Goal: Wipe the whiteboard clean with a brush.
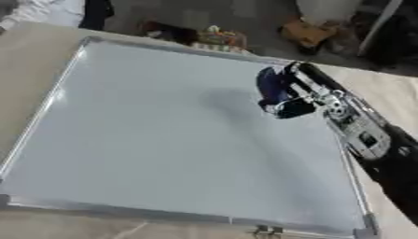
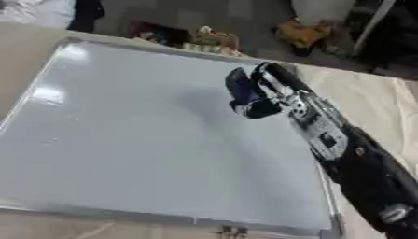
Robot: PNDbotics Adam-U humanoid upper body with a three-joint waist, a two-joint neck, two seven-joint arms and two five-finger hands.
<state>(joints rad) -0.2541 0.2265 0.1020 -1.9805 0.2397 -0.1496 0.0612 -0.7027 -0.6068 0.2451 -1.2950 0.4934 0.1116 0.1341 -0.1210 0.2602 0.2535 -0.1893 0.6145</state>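
right hand (image 2: 274,95): my fingers curled round the dark blue brush (image 2: 241,91), holding it above the board
whiteboard (image 1: 163,135): flat on the bench (image 1: 32,51), brush near its far right corner

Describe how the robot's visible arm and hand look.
Only the right arm shows: a black forearm, with a silver-grey block at the wrist carrying a small dark panel. The right hand is black with pale silver parts at the joints. No cables or markings can be made out.
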